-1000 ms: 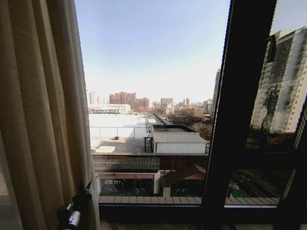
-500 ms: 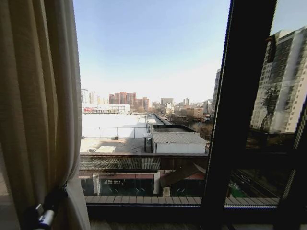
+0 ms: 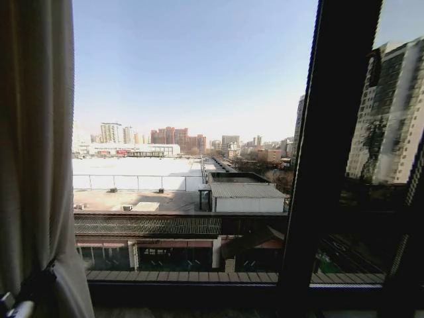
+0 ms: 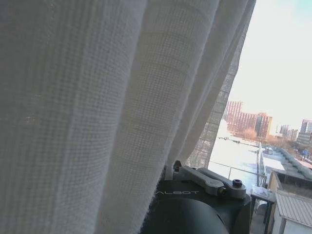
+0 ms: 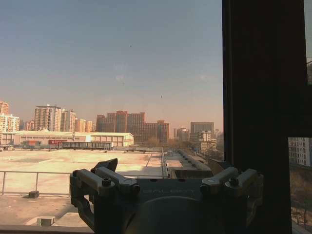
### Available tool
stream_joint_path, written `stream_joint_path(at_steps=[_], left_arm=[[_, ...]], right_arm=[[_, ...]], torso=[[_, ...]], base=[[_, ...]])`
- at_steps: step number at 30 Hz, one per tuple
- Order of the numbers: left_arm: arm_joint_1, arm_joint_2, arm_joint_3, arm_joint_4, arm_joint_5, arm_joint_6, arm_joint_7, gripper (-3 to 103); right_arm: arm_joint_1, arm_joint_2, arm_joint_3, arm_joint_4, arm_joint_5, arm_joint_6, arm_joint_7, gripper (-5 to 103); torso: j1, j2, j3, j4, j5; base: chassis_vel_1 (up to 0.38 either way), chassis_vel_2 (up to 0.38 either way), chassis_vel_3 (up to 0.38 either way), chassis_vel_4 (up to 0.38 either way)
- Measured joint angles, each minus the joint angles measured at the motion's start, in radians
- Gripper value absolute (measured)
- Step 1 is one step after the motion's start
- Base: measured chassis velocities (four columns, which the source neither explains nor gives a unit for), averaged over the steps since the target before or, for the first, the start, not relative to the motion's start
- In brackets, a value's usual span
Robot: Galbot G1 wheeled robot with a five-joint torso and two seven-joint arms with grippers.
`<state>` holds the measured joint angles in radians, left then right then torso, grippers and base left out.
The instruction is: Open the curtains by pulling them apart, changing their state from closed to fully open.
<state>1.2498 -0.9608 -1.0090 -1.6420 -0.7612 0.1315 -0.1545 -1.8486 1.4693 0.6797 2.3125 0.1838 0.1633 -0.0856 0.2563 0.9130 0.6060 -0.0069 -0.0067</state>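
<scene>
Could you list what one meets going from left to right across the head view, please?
Left end effector at the bottom corner → bunched curtain → open window glass → dark window frame bar.

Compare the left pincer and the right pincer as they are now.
The left pincer is buried in the curtain, whose folds bunch at it as if pinched. The right pincer has its fingers spread wide and holds nothing. The left pincer is pressed against cloth, while the right pincer faces bare glass beside the dark frame bar. Both have the same dark build.
</scene>
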Motion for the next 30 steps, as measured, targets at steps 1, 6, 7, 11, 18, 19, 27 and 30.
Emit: stream_joint_path(at_steps=[1,6,7,11,18,19,27,30], left_arm=[[-0.01,0.013,-0.003,0.026,-0.006,-0.001,0.001,0],[-0.024,0.045,-0.007,0.078,-0.029,-0.004,0.006,0],[-0.029,0.055,-0.01,0.096,-0.037,-0.005,0.008,0],[-0.043,0.082,-0.019,0.149,-0.059,-0.012,0.016,0],[-0.076,0.119,-0.034,0.24,-0.082,-0.021,0.023,0],[-0.093,0.133,-0.036,0.281,-0.085,-0.028,0.026,0],[-0.162,0.188,-0.033,0.463,-0.107,-0.044,0.036,0],[-0.205,0.211,-0.029,0.53,-0.118,-0.044,0.037,0]], right_arm=[[-0.001,-0.001,0.001,0.002,0.002,0.001,0.0,100],[-0.006,-0.003,0.006,0.011,0.008,0.004,0.001,100],[-0.008,-0.004,0.009,0.015,0.01,0.005,0.001,100],[-0.01,-0.007,0.011,0.022,0.014,0.006,0.001,100],[-0.014,-0.004,0.008,0.02,0.014,0.012,0.001,100],[-0.015,-0.003,0.007,0.019,0.014,0.014,0.001,100],[-0.015,0.0,0.003,0.013,0.012,0.02,0.001,100],[-0.018,0.0,0.006,0.018,0.014,0.022,0.001,100]], torso=[[0.0,0.0,0.0,-0.0002,-0.0002],[0.0,0.0,0.0,-0.0002,-0.0004],[0.0,0.0,0.0,-0.0002,-0.0003],[0.0,0.0,0.0,0.0,-0.0005],[0.0,0.0,0.0,-0.0001,-0.0002],[0.0,0.0,0.0,-0.0002,-0.0001],[0.0,0.0,0.0,-0.0002,0.0004],[0.0,0.0,0.0,-0.0001,-0.0003]], base=[[0.0,0.0,0.0,0.0],[0.0,0.0,0.0,0.0],[0.0,0.0,0.0,0.0],[0.0,0.0,0.0,0.0],[0.0,0.0,0.0,0.0],[0.0,0.0,0.0,0.0],[0.0,0.0,0.0,0.0],[0.0,0.0,0.0,0.0]])
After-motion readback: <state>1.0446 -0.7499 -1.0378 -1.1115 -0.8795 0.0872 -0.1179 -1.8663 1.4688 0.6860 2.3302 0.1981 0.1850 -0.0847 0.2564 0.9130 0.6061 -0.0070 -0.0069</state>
